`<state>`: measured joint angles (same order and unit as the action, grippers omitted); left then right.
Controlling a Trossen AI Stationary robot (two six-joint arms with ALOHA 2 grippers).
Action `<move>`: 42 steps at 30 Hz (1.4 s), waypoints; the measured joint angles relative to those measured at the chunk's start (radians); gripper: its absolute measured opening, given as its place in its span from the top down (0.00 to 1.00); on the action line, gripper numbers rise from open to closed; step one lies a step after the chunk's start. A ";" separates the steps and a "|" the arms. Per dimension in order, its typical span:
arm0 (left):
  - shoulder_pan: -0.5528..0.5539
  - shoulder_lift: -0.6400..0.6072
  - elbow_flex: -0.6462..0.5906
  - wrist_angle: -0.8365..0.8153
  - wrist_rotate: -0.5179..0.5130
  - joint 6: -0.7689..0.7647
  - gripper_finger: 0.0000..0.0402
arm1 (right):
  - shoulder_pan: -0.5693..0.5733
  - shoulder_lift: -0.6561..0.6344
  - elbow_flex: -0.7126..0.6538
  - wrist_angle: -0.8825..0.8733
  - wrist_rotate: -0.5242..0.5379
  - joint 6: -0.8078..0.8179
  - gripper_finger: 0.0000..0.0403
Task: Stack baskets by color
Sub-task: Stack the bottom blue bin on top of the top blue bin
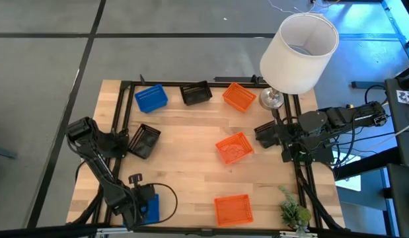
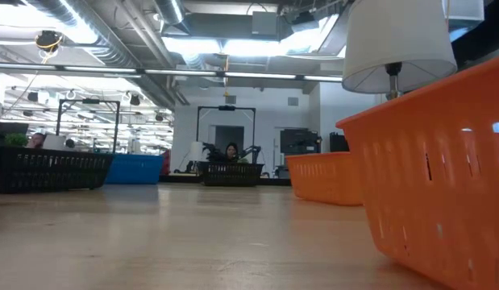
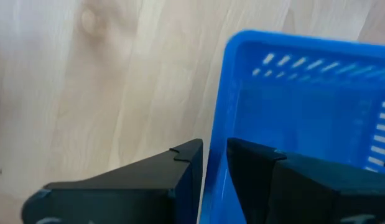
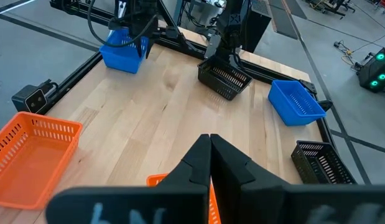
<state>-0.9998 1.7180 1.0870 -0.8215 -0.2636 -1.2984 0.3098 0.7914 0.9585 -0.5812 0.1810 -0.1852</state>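
— What did the overhead camera give you?

— My left claw (image 1: 143,206) sat at the near left corner of the table (image 1: 184,165), down on a blue basket (image 1: 150,207) I mostly covered. My right claw (image 1: 265,134) hung at the right edge beside the middle orange basket (image 1: 233,147). Along the far edge: a second blue basket (image 1: 150,98), a black basket (image 1: 196,93), an orange basket (image 1: 238,96). Another black one (image 1: 144,141) lay at the left, another orange one (image 1: 232,209) near the front, all apart, none stacked.

— And from table height?

— Neither claw showed there. An orange wall (image 2: 430,173) filled the right side, cut off by the frame; the lampshade (image 2: 398,40) rose behind it.

— Your left wrist?

— Only there was the claw's position clear: one finger (image 3: 180,171) outside the blue rim (image 3: 220,112), the other inside, not yet pinching that wall.

— The right wrist?

— Fingers pressed together, holding nothing. Past them I saw my left arm at the near left blue basket (image 4: 124,55). Something orange peeked out beneath my fingers, too hidden to make out.
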 joint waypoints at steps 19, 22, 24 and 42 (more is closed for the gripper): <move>0.251 -0.184 0.009 -0.026 0.131 0.115 1.00 | 0.000 0.000 0.000 0.000 0.001 0.025 0.98; 0.327 -0.295 0.009 -0.078 0.088 0.138 1.00 | 0.000 0.000 0.000 0.000 0.001 0.026 0.98; 0.394 -0.374 0.009 -0.119 0.055 0.151 1.00 | 0.000 0.000 0.000 0.000 0.006 0.027 0.98; 1.284 -0.667 0.010 -0.283 -0.118 0.767 1.00 | 0.000 0.000 0.000 0.001 0.349 0.156 0.98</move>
<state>0.2840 1.0507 1.0966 -1.1050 -0.3819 -0.5316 0.3096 0.7918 0.9585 -0.5805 0.5299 -0.0296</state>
